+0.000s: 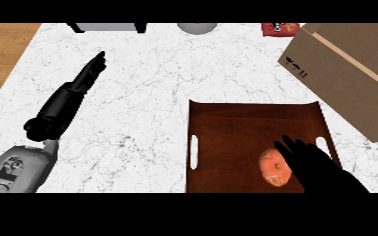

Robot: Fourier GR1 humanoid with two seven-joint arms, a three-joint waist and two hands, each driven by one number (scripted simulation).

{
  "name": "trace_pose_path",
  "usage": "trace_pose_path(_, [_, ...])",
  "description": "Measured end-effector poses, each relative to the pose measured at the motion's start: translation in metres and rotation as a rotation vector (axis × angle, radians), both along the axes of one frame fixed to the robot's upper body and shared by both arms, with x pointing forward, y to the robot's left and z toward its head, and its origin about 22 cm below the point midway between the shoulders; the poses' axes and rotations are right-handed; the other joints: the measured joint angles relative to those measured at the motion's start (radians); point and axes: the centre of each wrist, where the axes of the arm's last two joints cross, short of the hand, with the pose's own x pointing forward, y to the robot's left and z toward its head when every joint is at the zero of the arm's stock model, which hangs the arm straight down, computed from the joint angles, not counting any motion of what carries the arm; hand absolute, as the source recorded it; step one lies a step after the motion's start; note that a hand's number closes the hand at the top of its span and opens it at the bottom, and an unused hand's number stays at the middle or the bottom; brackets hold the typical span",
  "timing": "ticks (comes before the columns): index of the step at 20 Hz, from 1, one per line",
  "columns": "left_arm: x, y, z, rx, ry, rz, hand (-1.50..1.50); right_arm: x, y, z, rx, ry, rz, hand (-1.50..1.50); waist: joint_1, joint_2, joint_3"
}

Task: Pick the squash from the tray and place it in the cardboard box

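Note:
An orange squash lies on the dark brown tray, near the tray's lower right part. My right hand hovers over the tray just right of the squash, fingers straight and pointing up-left, partly covering the squash's right edge. The cardboard box stands at the right edge of the counter, beyond the tray's far right corner. My left hand rests open over the white marble counter at the left, fingers extended toward the back.
At the counter's back edge sit a grey appliance, a grey round object and a red packet. A wooden surface borders the counter at the far left.

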Motion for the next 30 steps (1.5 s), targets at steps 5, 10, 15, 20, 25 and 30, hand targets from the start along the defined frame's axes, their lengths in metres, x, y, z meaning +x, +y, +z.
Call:
trace_pose_path(5, [-0.003, -0.003, 0.003, 0.001, 0.004, -0.001, 0.0, 0.007, 0.017, -0.011, -0.054, -0.033, -0.009, -1.5, -0.003, -0.001, 0.001])
trace_pose_path(10, [-0.009, -0.003, 0.005, -0.001, 0.004, 0.006, 0.0, 0.016, 0.028, -0.022, -0.086, -0.057, -0.025, -1.5, -0.004, -0.001, 0.001])
trace_pose_path(15, [-0.011, 0.001, -0.001, 0.0, -0.005, 0.007, 0.0, 0.027, 0.029, -0.036, -0.13, -0.047, -0.041, -1.5, -0.006, -0.001, 0.001])
trace_pose_path(20, [-0.009, 0.001, -0.005, 0.002, -0.003, 0.01, 0.0, 0.025, 0.026, -0.049, -0.172, -0.037, -0.06, -1.5, -0.009, -0.001, 0.001])
trace_pose_path(25, [-0.003, 0.0, -0.001, -0.001, 0.002, 0.012, 0.0, 0.036, 0.023, -0.066, -0.171, -0.028, -0.065, -1.5, -0.009, -0.001, 0.001])
trace_pose_path(30, [-0.004, 0.004, 0.0, 0.0, 0.005, 0.006, 0.0, 0.039, 0.022, -0.079, -0.159, -0.013, -0.055, -1.5, -0.008, -0.001, 0.001])
